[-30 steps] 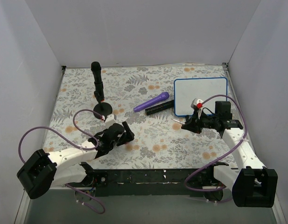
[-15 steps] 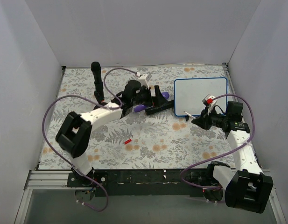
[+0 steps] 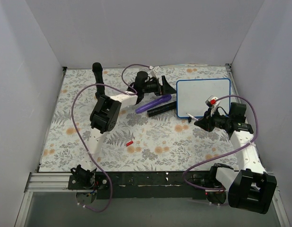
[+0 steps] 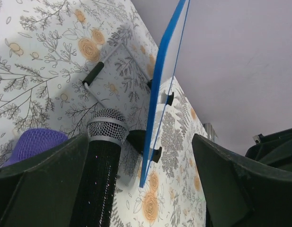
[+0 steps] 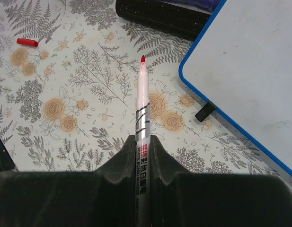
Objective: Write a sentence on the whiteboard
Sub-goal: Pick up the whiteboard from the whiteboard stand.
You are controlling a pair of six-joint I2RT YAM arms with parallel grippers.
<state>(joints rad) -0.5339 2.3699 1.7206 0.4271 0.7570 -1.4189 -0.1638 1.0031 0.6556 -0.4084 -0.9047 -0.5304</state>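
A red marker (image 5: 140, 101) is gripped in the right hand (image 5: 142, 142), with the whiteboard (image 5: 259, 61) just ahead to its right. The left hand (image 3: 160, 86) is spread wide, the whiteboard's edge just ahead.

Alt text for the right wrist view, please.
Black fingers clamp a white marker with a red tip, its tip over the floral mat beside the blank blue-framed whiteboard. A small red cap lies upper left.
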